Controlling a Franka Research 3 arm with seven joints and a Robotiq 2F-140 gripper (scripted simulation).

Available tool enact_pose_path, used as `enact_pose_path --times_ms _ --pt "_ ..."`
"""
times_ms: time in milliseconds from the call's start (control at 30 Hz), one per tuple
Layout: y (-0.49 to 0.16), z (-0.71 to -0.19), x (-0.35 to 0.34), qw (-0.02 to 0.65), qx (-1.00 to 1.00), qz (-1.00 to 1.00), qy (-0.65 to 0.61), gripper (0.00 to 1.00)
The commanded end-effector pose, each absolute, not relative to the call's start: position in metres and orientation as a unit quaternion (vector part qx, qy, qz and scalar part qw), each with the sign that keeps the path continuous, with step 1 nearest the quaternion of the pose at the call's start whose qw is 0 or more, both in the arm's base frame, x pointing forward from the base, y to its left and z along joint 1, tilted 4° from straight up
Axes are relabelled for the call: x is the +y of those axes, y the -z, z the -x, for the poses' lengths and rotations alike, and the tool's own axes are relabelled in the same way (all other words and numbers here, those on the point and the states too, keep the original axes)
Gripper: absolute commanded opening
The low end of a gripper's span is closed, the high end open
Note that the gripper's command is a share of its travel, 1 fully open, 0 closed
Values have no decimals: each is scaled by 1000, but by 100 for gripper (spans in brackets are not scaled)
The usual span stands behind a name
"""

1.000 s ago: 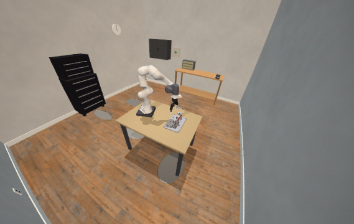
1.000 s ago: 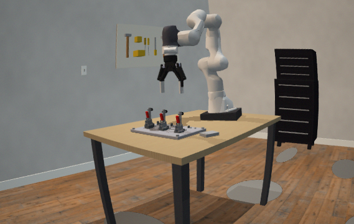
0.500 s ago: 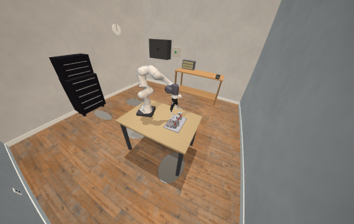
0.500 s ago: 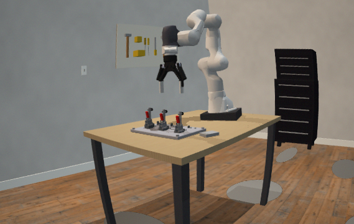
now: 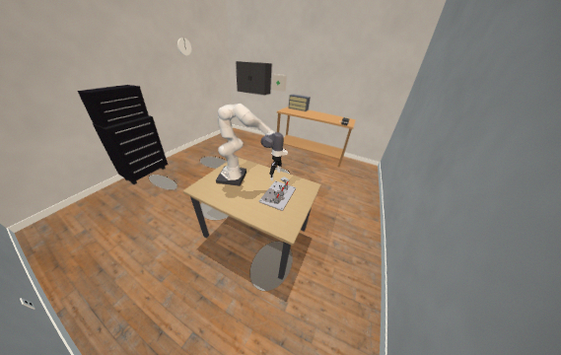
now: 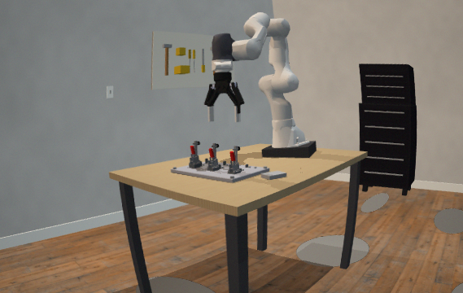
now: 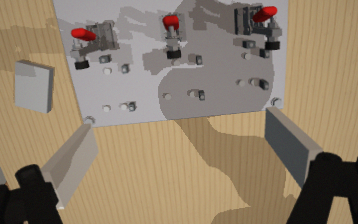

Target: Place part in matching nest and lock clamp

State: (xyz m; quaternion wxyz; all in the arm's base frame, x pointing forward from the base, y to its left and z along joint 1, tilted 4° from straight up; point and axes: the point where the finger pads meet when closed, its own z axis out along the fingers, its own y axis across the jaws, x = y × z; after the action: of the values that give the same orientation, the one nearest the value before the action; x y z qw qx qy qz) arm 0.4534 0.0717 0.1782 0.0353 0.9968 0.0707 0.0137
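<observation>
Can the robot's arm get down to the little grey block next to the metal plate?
Probably yes. The part lies alone on the table beside the fixture, and the open, empty end effector hangs high above with nothing between.
</observation>
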Motion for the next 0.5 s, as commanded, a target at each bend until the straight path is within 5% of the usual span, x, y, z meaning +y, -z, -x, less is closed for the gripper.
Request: enact_pose_path --times_ms 0,167,200,467 --pt "-178 -453 72 34 73 -997 -15 100" --pt "-178 -453 72 34 73 -997 -15 100" --pt "-178 -453 72 34 73 -997 -15 0" --pt "-178 -453 72 34 73 -997 -15 0"
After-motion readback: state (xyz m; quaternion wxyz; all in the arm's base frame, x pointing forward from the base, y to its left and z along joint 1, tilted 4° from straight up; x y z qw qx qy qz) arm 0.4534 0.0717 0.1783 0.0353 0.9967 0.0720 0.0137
